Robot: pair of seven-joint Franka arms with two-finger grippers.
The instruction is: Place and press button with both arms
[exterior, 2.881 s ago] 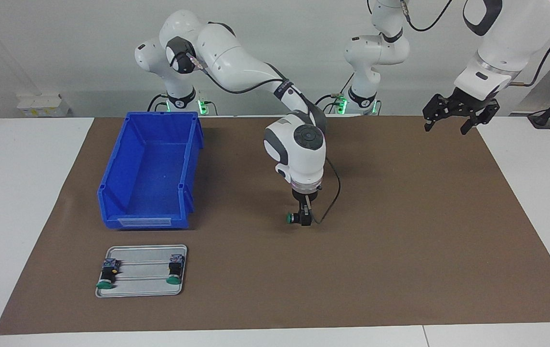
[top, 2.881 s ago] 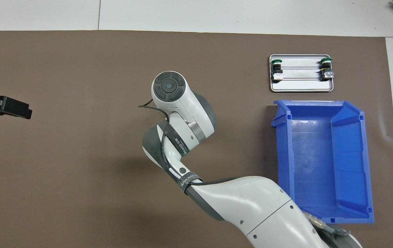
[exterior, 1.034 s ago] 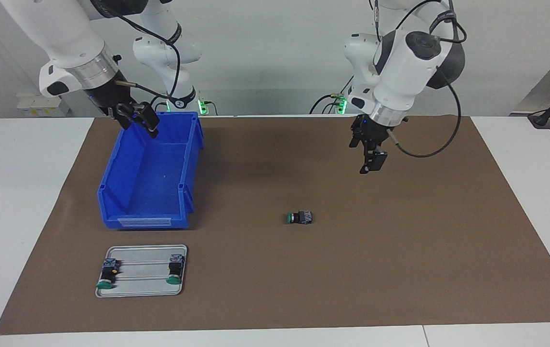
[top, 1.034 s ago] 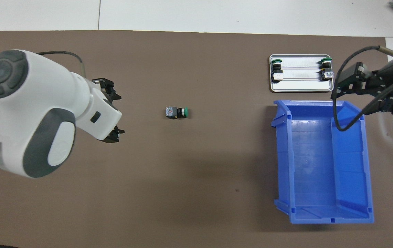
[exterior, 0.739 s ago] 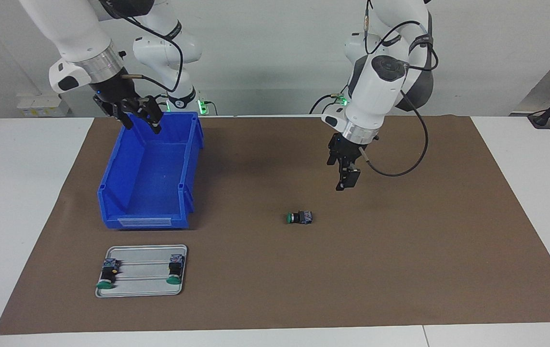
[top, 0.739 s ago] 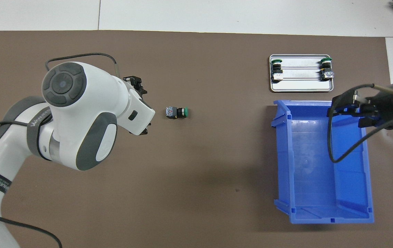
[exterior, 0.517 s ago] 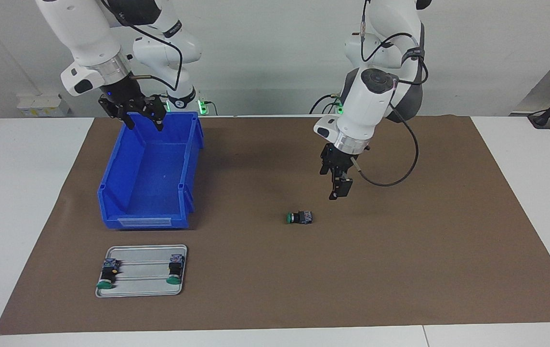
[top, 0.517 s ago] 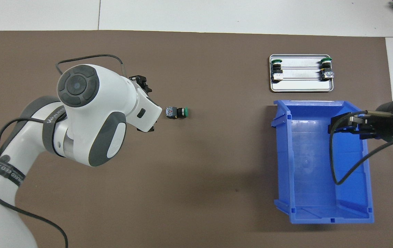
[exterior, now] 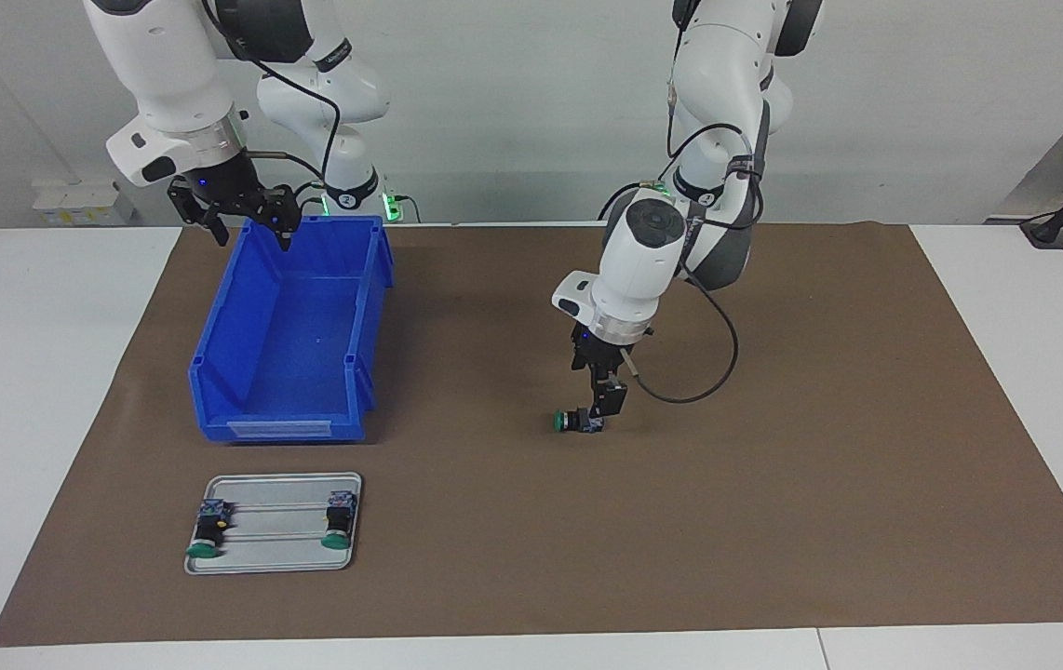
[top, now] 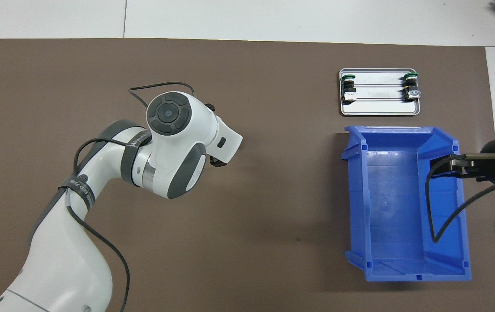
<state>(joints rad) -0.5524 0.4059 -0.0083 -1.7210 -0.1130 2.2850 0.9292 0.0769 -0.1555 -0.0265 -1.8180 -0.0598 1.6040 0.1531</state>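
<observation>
From across the table, the button [exterior: 574, 422] lies on its side on the brown mat [exterior: 820, 502], about midway between the two arms' ends of the table, with its green cap pointing toward the right arm's end. The left gripper [exterior: 602, 412] is still in the air above the button's blue-grey terminal end, fingers pointing at the mat. Its jaws are released. Whether a fingertip touches the button cannot be told from this angle.

The right gripper [exterior: 250, 240] hangs in the air over the half of the blue bin [exterior: 215, 358] that is farther from the robots, with nothing in it and its two claws spread apart. The bin stands toward the right arm's end of the table. Farther from the robots, just beside the bin, sits a metal tray [exterior: 275, 562] with two more buttons – one [exterior: 208, 533] at the tray's outer end, the other [exterior: 339, 524] at its inner end – both with their green caps facing away from the robots.

From overhead, the left arm's white wrist [top: 174, 143] covers the spot where the button lies, so neither the button nor the fingertips show there. The right gripper [top: 438, 168] comes in from the edge over the bin's [top: 403, 268] side wall, seen edge-on. The tray [top: 379, 112] lies farther from the robots than the bin, close to it but not touching, its two buttons at opposite ends.
</observation>
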